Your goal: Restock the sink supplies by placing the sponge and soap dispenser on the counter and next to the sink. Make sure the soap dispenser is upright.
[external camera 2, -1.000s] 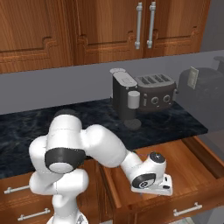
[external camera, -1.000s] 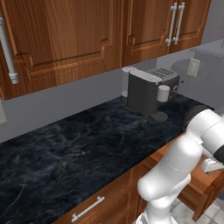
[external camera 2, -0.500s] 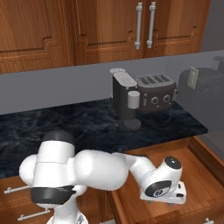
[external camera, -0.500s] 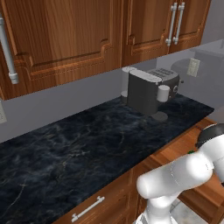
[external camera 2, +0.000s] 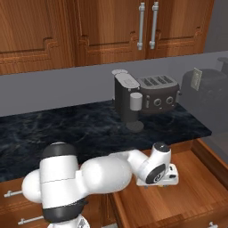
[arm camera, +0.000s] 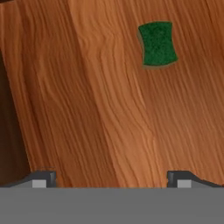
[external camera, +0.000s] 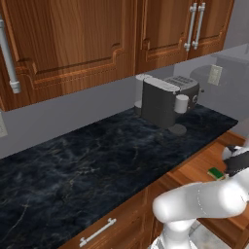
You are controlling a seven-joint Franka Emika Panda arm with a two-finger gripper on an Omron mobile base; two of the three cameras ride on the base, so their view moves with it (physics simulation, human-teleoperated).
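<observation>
A green sponge (arm camera: 157,44) lies flat on the wooden floor of an open drawer (arm camera: 100,109). It also appears as a small green patch, the sponge (external camera: 215,173), in the left base view. My gripper (arm camera: 111,180) hangs above the drawer floor with its fingertips (arm camera: 43,179) spread wide and nothing between them. The sponge lies ahead of it and off to one side, not touching. From the right base view my hand (external camera 2: 167,176) points down into the drawer (external camera 2: 191,187), below the black counter (external camera 2: 89,129). The soap dispenser and the sink are out of view.
A dark coffee machine (external camera 2: 127,95) and a toaster (external camera 2: 158,91) stand at the back of the counter (external camera: 97,160) near its right end. Brown wall cabinets (external camera: 73,44) hang above. The drawer's side walls (external camera 2: 209,158) box in the hand.
My arm has swung down and to the right, carrying the hand back toward the counter, above the open drawer. The jaws have stayed wide apart.
</observation>
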